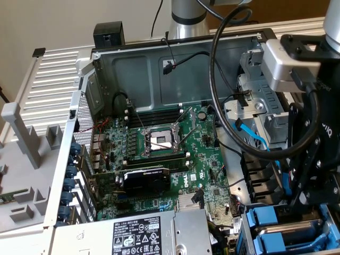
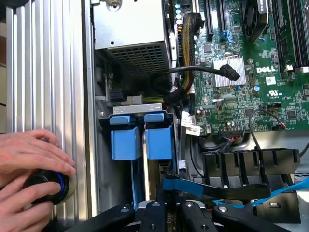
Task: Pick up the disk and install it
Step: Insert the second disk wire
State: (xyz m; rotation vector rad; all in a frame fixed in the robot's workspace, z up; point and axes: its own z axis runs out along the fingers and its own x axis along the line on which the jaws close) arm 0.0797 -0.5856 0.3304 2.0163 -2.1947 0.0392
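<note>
My gripper (image 2: 167, 199) hangs over the drive bay at the open computer case's corner, fingers drawn close together. At their tips is a thin black strip with a bright blue end (image 2: 175, 184), which I take to be a cable. It stands just beside two blue carrier handles (image 2: 126, 141) (image 2: 158, 140) seated in the bay. In the exterior view the gripper (image 1: 304, 197) is low at the exterior view's right, directly above the blue carriers (image 1: 264, 220).
A person's hands (image 2: 29, 154) rest on a black round knob (image 2: 44, 187) on the ribbed panel beside the case. A silver power-supply box (image 2: 130, 34), the motherboard (image 1: 159, 143), black cables (image 2: 193, 72) and a blue cable (image 2: 289, 189) crowd the bay.
</note>
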